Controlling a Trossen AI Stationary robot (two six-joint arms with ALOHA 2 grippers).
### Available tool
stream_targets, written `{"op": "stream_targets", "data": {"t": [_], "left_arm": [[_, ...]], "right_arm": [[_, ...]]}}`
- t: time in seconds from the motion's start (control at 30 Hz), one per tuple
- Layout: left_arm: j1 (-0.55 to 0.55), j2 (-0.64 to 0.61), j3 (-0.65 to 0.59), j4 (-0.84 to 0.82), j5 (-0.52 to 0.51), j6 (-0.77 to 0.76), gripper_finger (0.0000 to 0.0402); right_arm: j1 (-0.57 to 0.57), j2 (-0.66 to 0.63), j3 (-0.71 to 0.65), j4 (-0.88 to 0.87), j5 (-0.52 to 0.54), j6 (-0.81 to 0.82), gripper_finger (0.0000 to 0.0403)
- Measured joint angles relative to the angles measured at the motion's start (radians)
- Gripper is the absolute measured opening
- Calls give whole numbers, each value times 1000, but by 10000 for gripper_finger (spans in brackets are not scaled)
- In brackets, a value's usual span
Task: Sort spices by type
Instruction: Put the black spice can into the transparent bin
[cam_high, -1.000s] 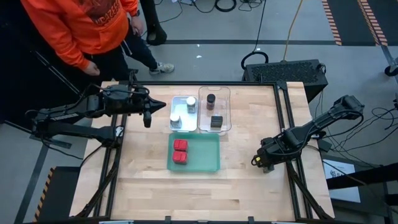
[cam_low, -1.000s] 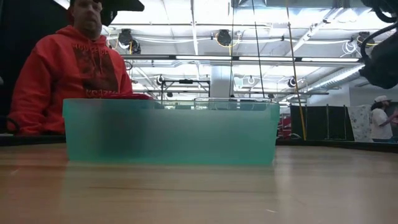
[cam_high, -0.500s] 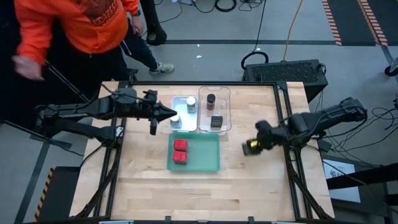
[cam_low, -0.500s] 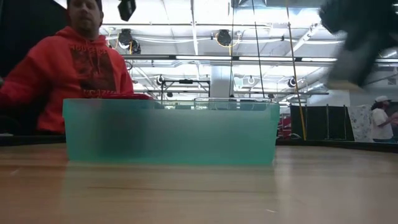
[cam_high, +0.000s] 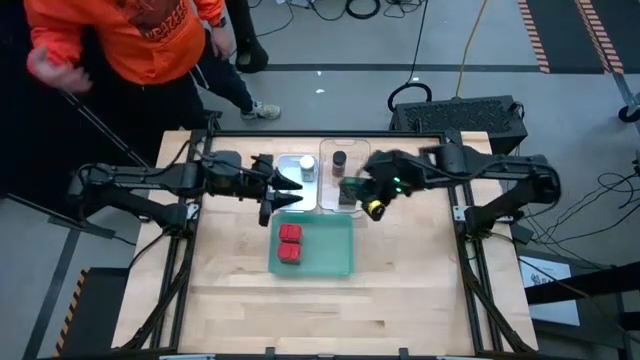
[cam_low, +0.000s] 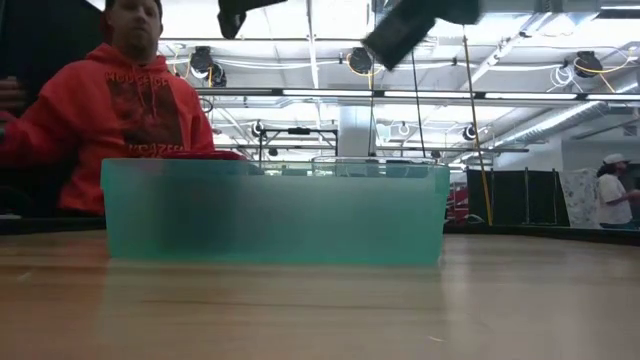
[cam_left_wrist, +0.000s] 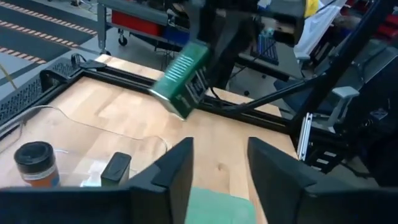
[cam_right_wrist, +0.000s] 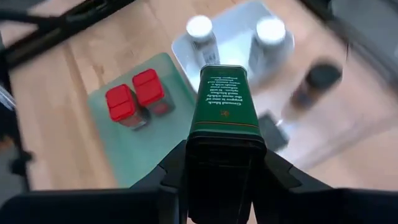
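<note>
we note the green tray (cam_high: 335, 255) nearest the table's front edge, two red tins (cam_high: 290, 243) one behind the other at its left end, the rest of its floor bare. in the low view its frosted wall (cam_low: 275, 212) blocks everything behind.

just beyond, the right gripper (cam_right_wrist: 214, 163) is clamped on a dark green tin (cam_right_wrist: 221, 102), carried in the air above the front right part of the clear tray (cam_high: 362, 170); in the high view that gripper (cam_high: 372, 205) sits at the clear tray's front right corner. the left wrist view shows the tin (cam_left_wrist: 183, 79) tilted, clear of the table.

the left gripper (cam_high: 283, 193) hangs over the front of the white tray (cam_high: 285, 165), fingers (cam_left_wrist: 176, 171) parted, nothing between them.

farther back: two white-lidded jars (cam_right_wrist: 202, 28) in the white tray; a brown dark-lidded jar (cam_high: 339, 159) and a dark grey tin (cam_left_wrist: 115, 169) in the clear tray.

open wood lies to either side of the trays and along the front. a person in an orange hoodie (cam_high: 120, 40) stands past the far left corner.
</note>
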Motion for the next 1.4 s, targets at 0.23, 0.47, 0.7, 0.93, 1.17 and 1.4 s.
{"op": "stream_targets", "data": {"t": [0.23,0.47,0.7,0.93,1.17,1.4], "left_arm": [[-6,76,0,0,-43,20,199],[10,134,0,20,-114,27,201],[10,170,0,105,-97,106,201],[10,221,0,108,-101,202,201],[11,273,0,151,-134,264,201],[16,309,0,170,-135,263,201]], "right_arm": [[-18,190,247,-99,5,-415,96],[-18,328,400,-212,7,-597,96],[-17,388,427,-240,-1,-664,96],[-17,396,427,-236,-2,-672,96],[-17,396,427,-232,-3,-677,96],[-15,396,427,-220,-2,-684,96]]}}
